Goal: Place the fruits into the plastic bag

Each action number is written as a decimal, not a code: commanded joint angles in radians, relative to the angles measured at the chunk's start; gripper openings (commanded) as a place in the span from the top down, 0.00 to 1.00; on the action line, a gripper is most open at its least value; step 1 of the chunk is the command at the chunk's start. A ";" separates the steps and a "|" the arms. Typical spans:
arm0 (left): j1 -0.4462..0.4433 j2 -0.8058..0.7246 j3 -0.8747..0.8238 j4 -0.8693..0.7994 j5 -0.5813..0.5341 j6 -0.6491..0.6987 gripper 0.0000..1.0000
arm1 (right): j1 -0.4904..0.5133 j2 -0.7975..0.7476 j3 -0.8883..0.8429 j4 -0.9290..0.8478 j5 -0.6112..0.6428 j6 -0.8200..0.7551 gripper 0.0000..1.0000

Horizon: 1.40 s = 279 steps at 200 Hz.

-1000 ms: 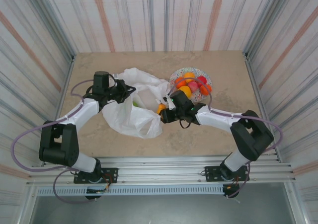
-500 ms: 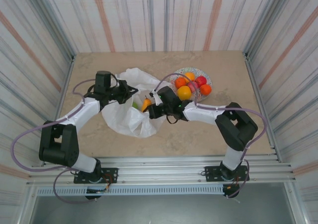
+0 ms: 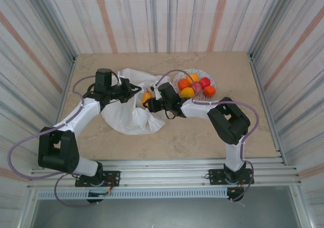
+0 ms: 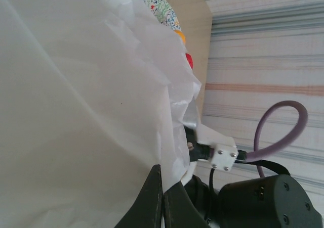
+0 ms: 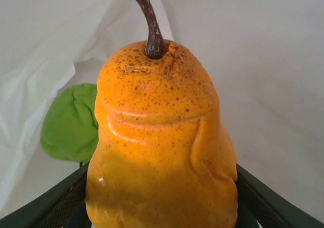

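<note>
Top view, near side first. Bag (image 3: 129, 121) lies crumpled on table (image 3: 202, 132), left of centre, with most of it at 6 o'clock from both grippers.

Left gripper (image 3: 132, 91) reaches in from 9 o'clock to the bag's 12 o'clock edge and is clenched on a fold of the rim. In the left wrist view its fingers (image 4: 151, 197) are pressed together, with white bag film pinched between them and spreading up across the frame.

Right gripper (image 3: 151, 102) comes in from 3 o'clock at the bag mouth, grasping the pear (image 3: 147, 96). The pear is over the opening, near the left gripper but apart from it. In the right wrist view the pear (image 5: 162, 137) has its stem toward 12 o'clock and is wedged between both fingers (image 5: 55, 205), with bag film behind it on all sides. Apple (image 5: 71, 123) is at the pear's 9 o'clock. It is green and looks wrinkled, as if under a layer of film. Can't tell if it touches the pear.

Farther back, plate (image 3: 178, 77) sits at 2 o'clock from the bag, just beside its edge. Fruits (image 3: 187, 92) are piled on it: oranges, a red one toward 1 o'clock, a pink one in the middle. In the left wrist view the plate rim shows past the bag at 12 o'clock, with bits of orange and red fruit beside it.
</note>
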 commanded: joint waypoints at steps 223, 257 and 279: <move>-0.014 0.042 0.067 -0.001 0.122 0.158 1.00 | 0.023 0.001 0.001 0.043 0.066 0.094 0.33; -0.023 0.015 0.084 -0.020 0.114 0.121 1.00 | 0.020 0.030 0.022 0.108 0.082 0.100 0.31; -0.022 0.020 0.076 -0.023 0.113 0.108 1.00 | 0.019 0.049 0.055 0.092 0.160 0.128 0.29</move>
